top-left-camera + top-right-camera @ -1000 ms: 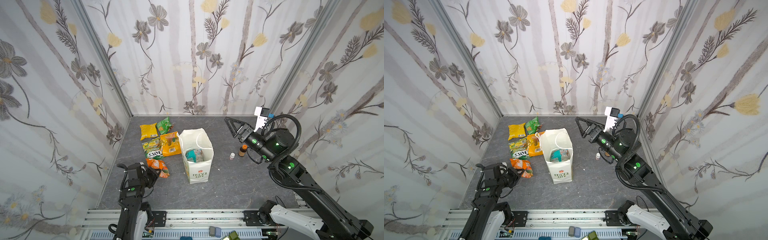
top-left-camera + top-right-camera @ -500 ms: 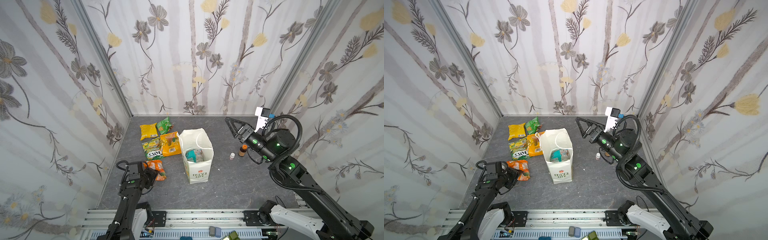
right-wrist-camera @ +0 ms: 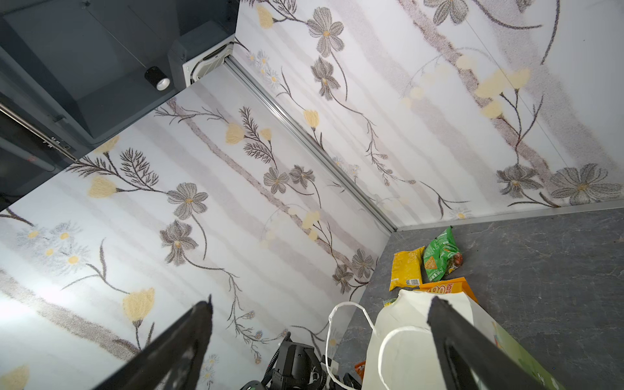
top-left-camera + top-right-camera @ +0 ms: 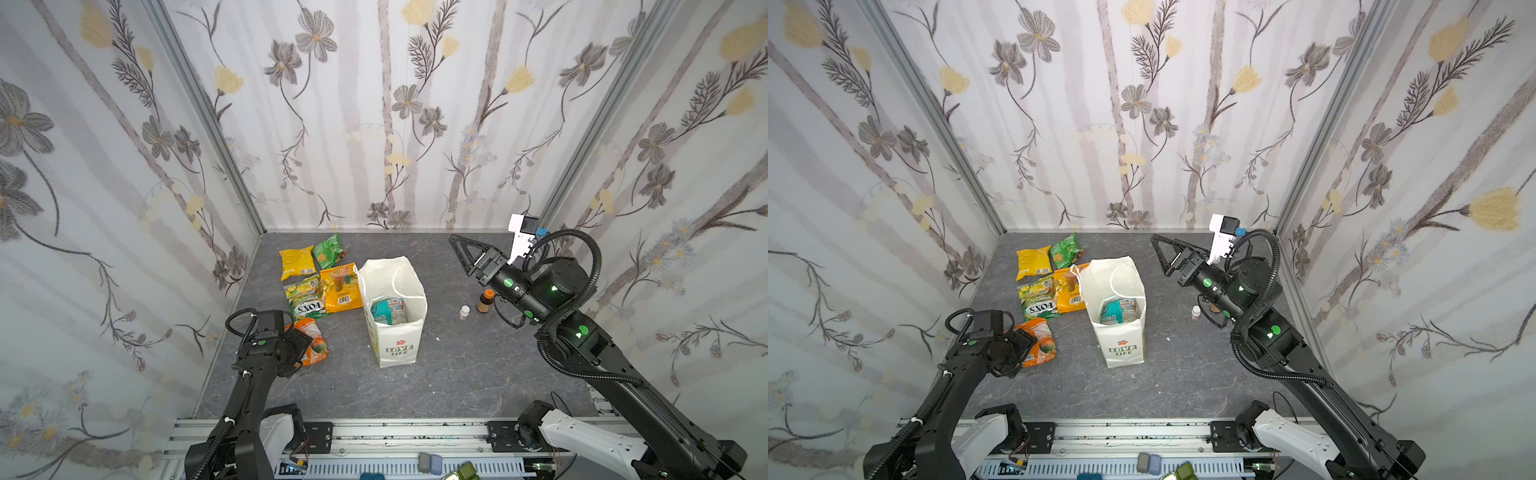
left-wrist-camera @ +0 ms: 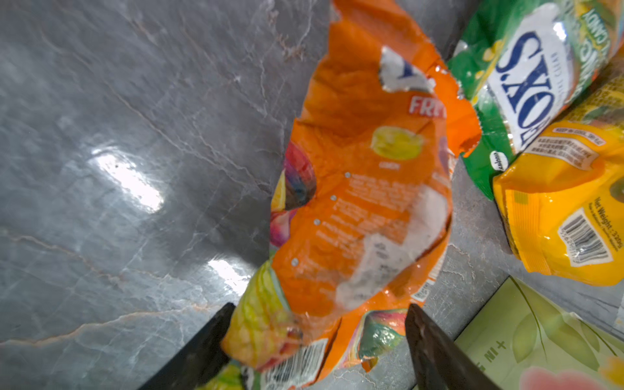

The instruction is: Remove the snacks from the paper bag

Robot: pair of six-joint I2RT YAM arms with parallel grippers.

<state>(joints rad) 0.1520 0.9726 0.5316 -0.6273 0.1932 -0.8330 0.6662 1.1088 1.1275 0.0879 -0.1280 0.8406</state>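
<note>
The white paper bag stands upright mid-table with a teal snack inside. To its left lie the yellow, green, orange and "FOXS" snacks. An orange-white snack lies nearest the front. My left gripper hangs over it, open, one finger on each side of its near end. The right gripper is open and empty in the air, to the right of the bag.
A brown bottle and a small white bottle stand to the right of the bag under my right arm. Flowered walls close the left, back and right. A metal rail runs along the front edge.
My left gripper has opened and let go of the orange-white snack, which now lies on the table. The left arm has shifted slightly. The right arm has not moved.
</note>
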